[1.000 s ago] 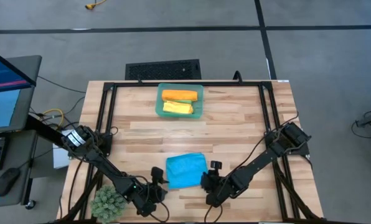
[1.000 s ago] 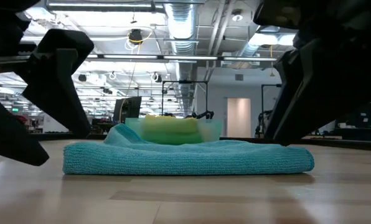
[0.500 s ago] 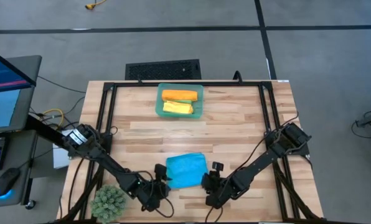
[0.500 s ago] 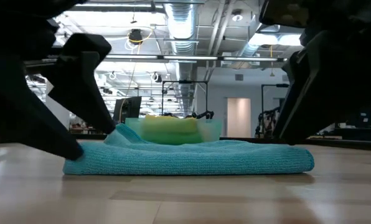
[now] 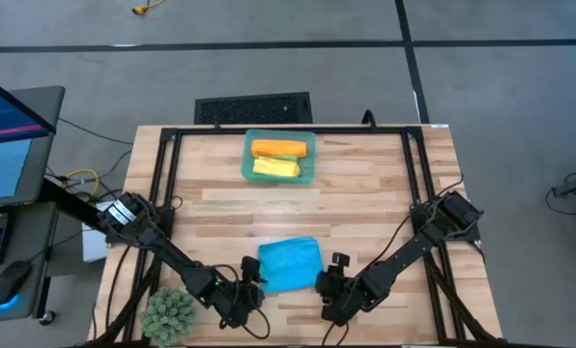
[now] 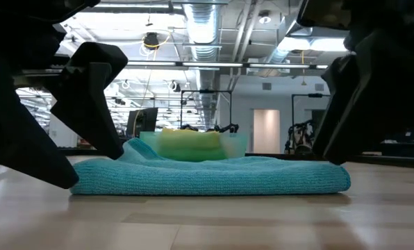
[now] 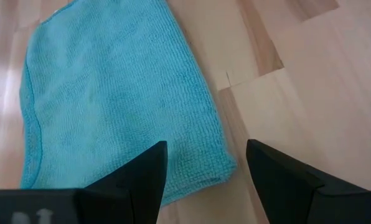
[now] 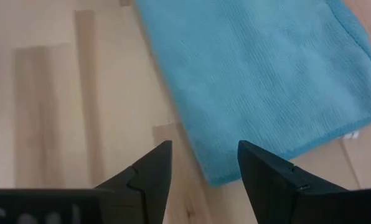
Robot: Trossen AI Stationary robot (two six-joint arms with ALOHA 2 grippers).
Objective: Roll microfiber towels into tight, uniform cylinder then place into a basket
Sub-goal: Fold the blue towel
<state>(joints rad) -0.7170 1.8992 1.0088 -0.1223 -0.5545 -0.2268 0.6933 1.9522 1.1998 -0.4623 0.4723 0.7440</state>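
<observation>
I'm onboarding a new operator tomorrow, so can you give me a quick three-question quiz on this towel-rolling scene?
1. True or false: the basket already holds two rolled towels.
2. Which colour is the towel lying between the left gripper and the right gripper? A) green B) blue C) orange
3. Fill in: both grippers stand ____, gripping nothing.

Key:
1. True: an orange roll and a yellow roll.
2. B
3. open
</observation>
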